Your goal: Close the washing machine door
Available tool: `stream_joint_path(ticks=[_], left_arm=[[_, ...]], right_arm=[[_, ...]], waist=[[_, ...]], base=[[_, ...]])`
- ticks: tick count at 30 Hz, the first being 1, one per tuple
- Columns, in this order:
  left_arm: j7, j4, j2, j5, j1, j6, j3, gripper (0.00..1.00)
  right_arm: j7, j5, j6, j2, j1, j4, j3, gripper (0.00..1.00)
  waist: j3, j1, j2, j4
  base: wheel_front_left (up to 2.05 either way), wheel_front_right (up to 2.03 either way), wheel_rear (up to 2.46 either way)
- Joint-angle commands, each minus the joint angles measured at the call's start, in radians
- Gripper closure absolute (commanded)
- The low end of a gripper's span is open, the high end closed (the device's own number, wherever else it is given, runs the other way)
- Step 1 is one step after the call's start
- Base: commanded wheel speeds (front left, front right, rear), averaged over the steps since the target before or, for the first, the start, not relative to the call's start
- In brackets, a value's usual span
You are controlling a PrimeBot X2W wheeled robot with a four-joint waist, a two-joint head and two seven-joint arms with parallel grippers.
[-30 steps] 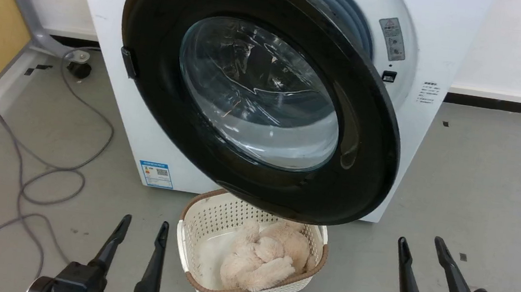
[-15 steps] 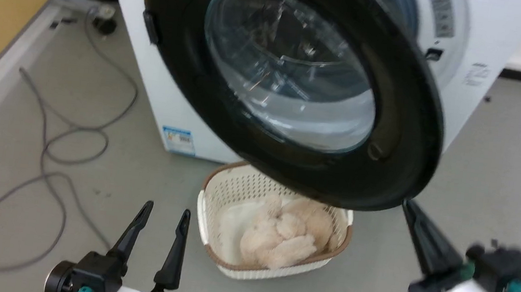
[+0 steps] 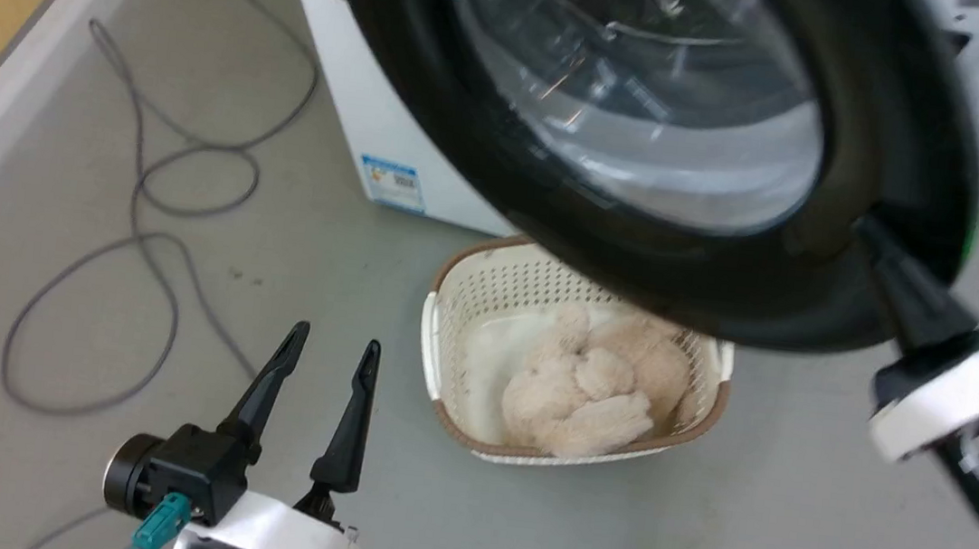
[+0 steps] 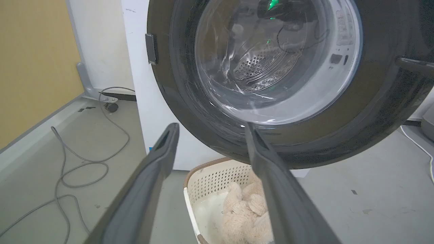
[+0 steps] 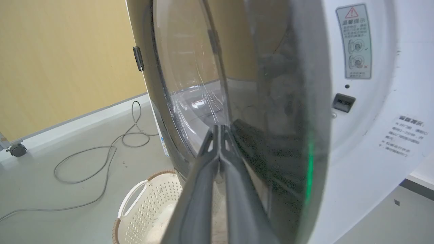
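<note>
Right claw (image 3: 869, 228) has moved over, fingers pressed together, tip at the black rim of the washing machine door (image 3: 916, 110). Left claw (image 3: 335, 345) hangs low, fingers apart. Door's swung open above the basket (image 3: 435, 342), out from the washing machine (image 3: 362, 97).

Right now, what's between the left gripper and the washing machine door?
The basket, seen in the head view, separates the left gripper from the washing machine door.
</note>
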Motion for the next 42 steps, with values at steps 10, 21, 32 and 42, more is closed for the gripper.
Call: stream_joint_path(ticks=[10, 21, 32, 42], left_arm=[[-0.004, -0.007, -0.025, 0.015, -0.059, -0.021, 0.017, 0.00], [-0.004, -0.006, -0.035, 0.017, -0.096, -0.028, 0.020, 0.00], [-0.004, 0.002, -0.036, 0.011, -0.101, -0.025, 0.010, 0.00], [-0.004, 0.029, -0.037, 0.013, -0.040, -0.013, 0.055, 0.00]], right_arm=[[0.051, 0.086, -0.002, -0.059, -0.219, 0.162, -0.051, 1.00], [0.121, 0.124, -0.002, -0.037, -0.433, 0.348, -0.108, 1.00], [0.100, 0.095, -0.002, 0.009, -0.540, 0.499, -0.130, 1.00], [-0.028, 0.131, -0.002, 0.039, -0.370, 0.508, -0.039, 1.00]], waist=[[0.105, -0.0001, 0.0000, 0.052], [0.164, -0.0001, 0.0000, 0.065], [0.163, -0.0001, 0.0000, 0.068], [-0.026, -0.0001, 0.0000, -0.005]], base=[[0.00, 0.00, 0.00], [0.00, 0.00, 0.00], [0.00, 0.00, 0.00], [0.00, 0.00, 0.00]])
